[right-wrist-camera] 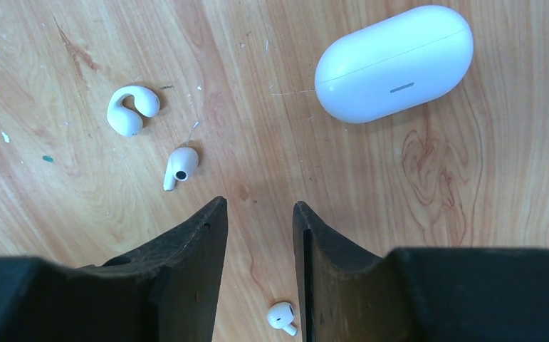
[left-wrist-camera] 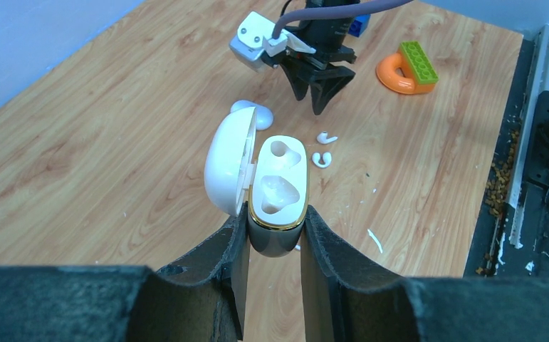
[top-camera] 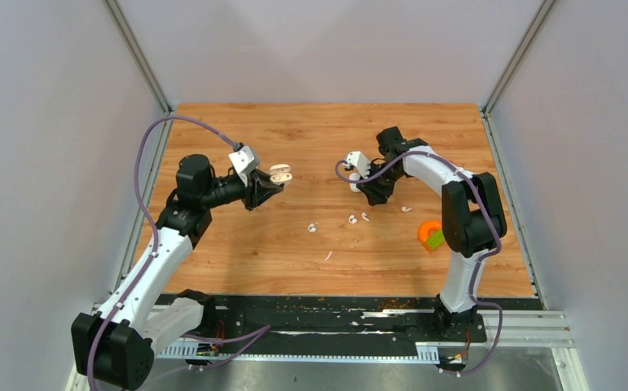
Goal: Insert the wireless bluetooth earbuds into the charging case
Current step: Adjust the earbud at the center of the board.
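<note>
Table's open middle holds earbuds; left pincer grips the case.

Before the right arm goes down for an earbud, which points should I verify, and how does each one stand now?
1. Hold: charging case clamped in left gripper: ok.
2. Access: lid swung open: ok.
3. Room: both sockets look empty: ok.
4. Ready: right gripper open, nothing between its fingers: ok.
5. Earbud in hand: not ok; the stemmed earbud lies on the table.
6. Aim: right gripper centred over one earbud: cannot tell.
</note>
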`<state>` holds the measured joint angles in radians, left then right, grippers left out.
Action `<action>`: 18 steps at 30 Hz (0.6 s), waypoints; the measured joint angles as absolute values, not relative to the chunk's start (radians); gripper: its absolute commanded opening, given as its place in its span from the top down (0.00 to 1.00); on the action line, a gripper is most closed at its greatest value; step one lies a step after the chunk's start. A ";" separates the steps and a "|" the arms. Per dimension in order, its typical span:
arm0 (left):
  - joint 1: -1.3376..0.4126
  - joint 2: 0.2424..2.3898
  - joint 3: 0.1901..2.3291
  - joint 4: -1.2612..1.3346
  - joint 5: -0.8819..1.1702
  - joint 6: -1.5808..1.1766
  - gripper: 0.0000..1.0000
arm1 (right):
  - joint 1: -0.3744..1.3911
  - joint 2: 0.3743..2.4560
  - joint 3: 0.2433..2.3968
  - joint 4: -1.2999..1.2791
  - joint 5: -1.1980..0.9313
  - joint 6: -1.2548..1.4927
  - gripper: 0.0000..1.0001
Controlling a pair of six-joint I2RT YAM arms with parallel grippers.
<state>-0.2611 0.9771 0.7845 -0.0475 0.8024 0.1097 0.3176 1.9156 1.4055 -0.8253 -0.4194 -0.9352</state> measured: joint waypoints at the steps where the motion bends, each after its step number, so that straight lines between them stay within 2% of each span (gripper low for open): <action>1: -0.260 0.977 0.785 -0.047 0.802 0.110 1.00 | 0.318 1.918 1.406 -0.825 -0.419 -0.940 0.61; 18: -0.246 0.966 0.784 -0.047 0.802 0.110 1.00 | 0.392 1.931 1.327 -0.825 -0.417 -0.989 0.60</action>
